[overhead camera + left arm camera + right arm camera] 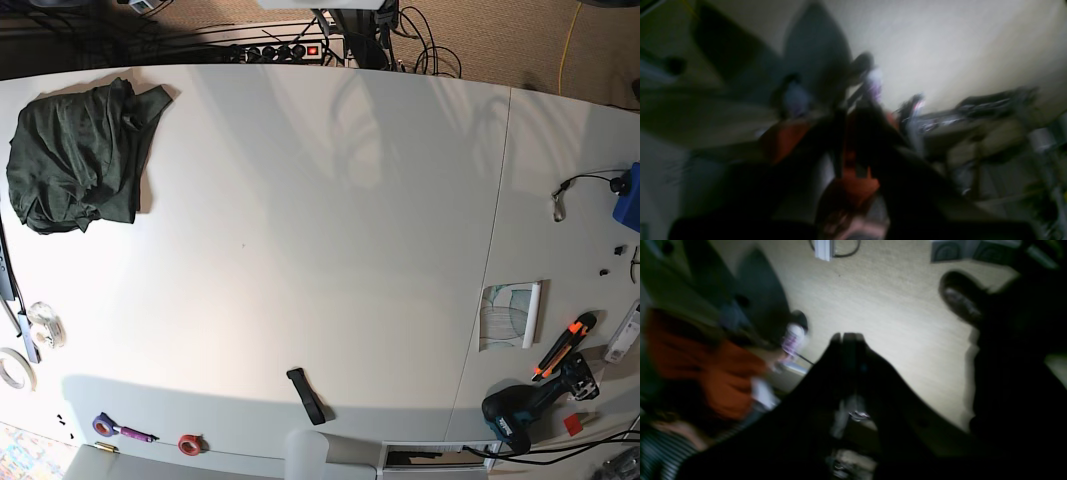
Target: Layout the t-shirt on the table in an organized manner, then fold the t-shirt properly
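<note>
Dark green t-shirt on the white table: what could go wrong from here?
1. The crumpled dark green t-shirt lies bunched in a corner of the white table; a pull could drag it over the edge.
2. The black strap and clear tape roll could snag the cloth.

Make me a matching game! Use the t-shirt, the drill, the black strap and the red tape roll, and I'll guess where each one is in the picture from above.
Things:
1. t-shirt
2. drill
3. black strap
4. red tape roll

Places in the base view:
A. near the bottom edge, in the middle
B. top left corner, crumpled
C. bottom right corner
D. near the bottom edge, on the left

Pairs: 1-B, 2-C, 3-A, 4-D
</note>
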Tool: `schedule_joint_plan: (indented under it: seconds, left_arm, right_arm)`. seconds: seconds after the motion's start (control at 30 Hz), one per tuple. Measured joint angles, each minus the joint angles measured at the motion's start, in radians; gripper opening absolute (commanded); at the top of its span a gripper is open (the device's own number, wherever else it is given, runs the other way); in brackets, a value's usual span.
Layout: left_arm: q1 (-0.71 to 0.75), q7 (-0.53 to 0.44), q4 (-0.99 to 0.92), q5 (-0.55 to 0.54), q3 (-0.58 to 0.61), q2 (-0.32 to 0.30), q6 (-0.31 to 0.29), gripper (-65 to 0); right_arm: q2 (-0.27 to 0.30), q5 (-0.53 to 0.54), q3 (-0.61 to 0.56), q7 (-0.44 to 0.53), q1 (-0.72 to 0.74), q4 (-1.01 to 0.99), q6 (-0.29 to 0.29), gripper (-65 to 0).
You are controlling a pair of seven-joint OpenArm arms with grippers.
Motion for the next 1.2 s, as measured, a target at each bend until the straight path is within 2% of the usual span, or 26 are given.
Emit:
schedule_joint_plan:
  seconds: [0.1,0.2,0.23,0.33,0.47,0.57,0.67,0.83,0.97,1.07,1.2]
  left_arm:
    - [-0.065,-0.073,-0.109,-0.002,0.000,0.076,0.000,-58.5]
    - [-0.115,-0.118,-0.210,0.030,0.000,0.151,0.001,-58.5]
    - [-0.131,-0.123,-0.238,0.041,0.000,0.177,0.003,-58.5]
    - [-0.180,-0.133,-0.308,0.085,0.000,0.251,0.003,-58.5]
    - [-0.228,-0.240,-0.377,0.156,0.000,0.318,0.003,-58.5]
    - [-0.245,-0.291,-0.406,0.213,0.001,0.343,0.003,-58.5]
    - [-0.262,-0.320,-0.414,0.250,0.001,0.359,0.004,-58.4]
    - [-0.302,-0.376,-0.412,0.255,0.001,0.374,0.004,-58.4]
    - [-0.301,-0.459,-0.413,0.257,0.001,0.372,0.056,-58.4]
    - [-0.304,-0.517,-0.413,0.257,0.001,0.372,0.089,-58.4]
    - [-0.307,-0.518,-0.413,0.257,0.001,0.372,0.103,-58.4]
  right_arm:
    - [-0.011,0.002,-0.108,0.021,0.142,-0.181,-0.002,-65.0]
    - [-0.050,0.006,-0.178,0.035,0.253,-0.286,-0.007,-65.0]
    - [-0.069,0.013,-0.198,0.039,0.278,-0.308,-0.040,-65.0]
    - [-0.128,0.005,-0.254,0.082,0.315,-0.357,-0.250,-65.0]
    - [-0.176,-0.079,-0.343,0.270,0.330,-0.379,-0.525,-65.0]
    - [-0.214,-0.120,-0.435,0.431,0.335,-0.378,-0.686,-65.0]
    - [-0.244,-0.114,-0.531,0.533,0.336,-0.377,-0.786,-65.0]
    - [-0.255,-0.109,-0.635,0.533,0.365,-0.379,-0.879,-65.0]
    - [-0.274,0.017,-0.640,0.536,0.398,-0.378,-0.959,-65.0]
    - [-0.275,0.049,-0.639,0.536,0.419,-0.379,-0.966,-65.0]
    - [-0.273,0.048,-0.637,0.545,0.435,-0.379,-0.969,-65.0]
